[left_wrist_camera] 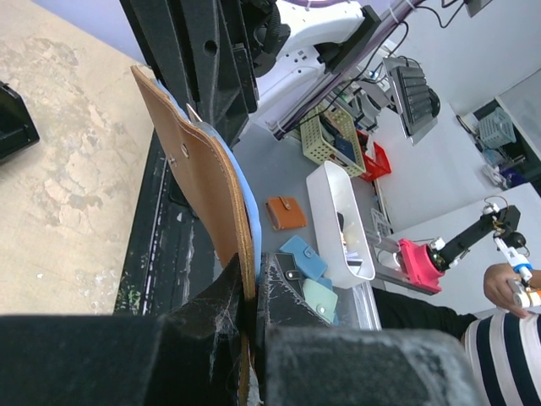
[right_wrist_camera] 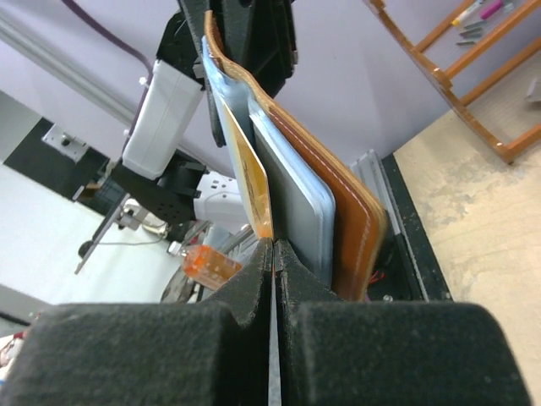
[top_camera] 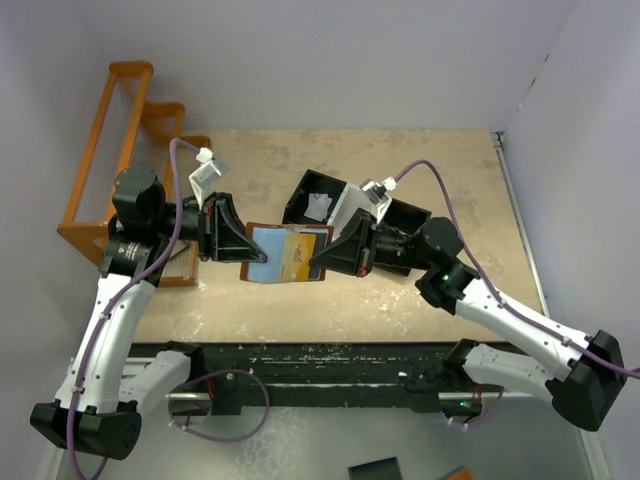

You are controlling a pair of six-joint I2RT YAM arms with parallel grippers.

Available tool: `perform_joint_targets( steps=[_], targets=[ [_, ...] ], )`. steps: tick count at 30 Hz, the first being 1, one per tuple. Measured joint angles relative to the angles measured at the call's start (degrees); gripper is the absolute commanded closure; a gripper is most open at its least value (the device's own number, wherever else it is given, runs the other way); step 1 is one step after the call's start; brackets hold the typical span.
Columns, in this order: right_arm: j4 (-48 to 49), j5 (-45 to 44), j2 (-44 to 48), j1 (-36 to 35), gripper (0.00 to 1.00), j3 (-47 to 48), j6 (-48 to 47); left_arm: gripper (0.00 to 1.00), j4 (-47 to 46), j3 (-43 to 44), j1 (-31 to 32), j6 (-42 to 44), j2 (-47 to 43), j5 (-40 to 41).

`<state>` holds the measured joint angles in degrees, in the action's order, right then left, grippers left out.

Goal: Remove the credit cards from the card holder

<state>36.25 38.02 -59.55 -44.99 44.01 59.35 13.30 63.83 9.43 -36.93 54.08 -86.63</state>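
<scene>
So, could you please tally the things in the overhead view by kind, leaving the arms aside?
Card holder: 1
Gold-orange card: 1
Black tray: 1
White scrap: 1
Orange rack: 1
Total: 5

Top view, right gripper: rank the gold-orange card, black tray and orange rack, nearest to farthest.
1. gold-orange card: pinched in the right gripper, still in the card holder.
2. black tray: just behind the gripper, mid-table.
3. orange rack: far-left corner.
</scene>
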Motion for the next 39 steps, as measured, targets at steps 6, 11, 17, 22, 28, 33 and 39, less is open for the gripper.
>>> perform_joint_targets(
  steps=[6,11,17,22,28,33,39],
  targets=[
    [-2.5,0.6,4.4,5.8,1.00,-3.2,0.2,1.00,3.2,0.1,0.0,3.3,0.4,2.7],
    [-3.7,2.0,7.4,11.9,1.00,-5.7,1.4,1.00,13.5,2.3,0.0,12.8,2.8,8.4],
    [-6.9,4.0,9.9,16.6,1.00,-7.3,1.8,1.00,20.8,2.7,0.0,19.8,3.7,13.9],
    [-13.2,5.4,12.7,21.6,1.00,-7.8,0.3,1.00,23.9,3.3,0.0,23.1,3.7,17.7],
    [-22.7,6.6,12.1,32.9,1.00,-9.0,-3.9,1.00,26.3,3.8,0.0,25.7,3.7,20.8],
    [-30.3,6.3,9.1,41.1,1.00,-9.4,-8.0,1.00,28.0,4.8,0.0,27.1,3.7,21.3],
    [-36.8,4.1,7.0,46.5,1.00,-9.6,-12.7,1.00,28.8,5.5,0.0,27.7,3.5,21.3]
  ],
)
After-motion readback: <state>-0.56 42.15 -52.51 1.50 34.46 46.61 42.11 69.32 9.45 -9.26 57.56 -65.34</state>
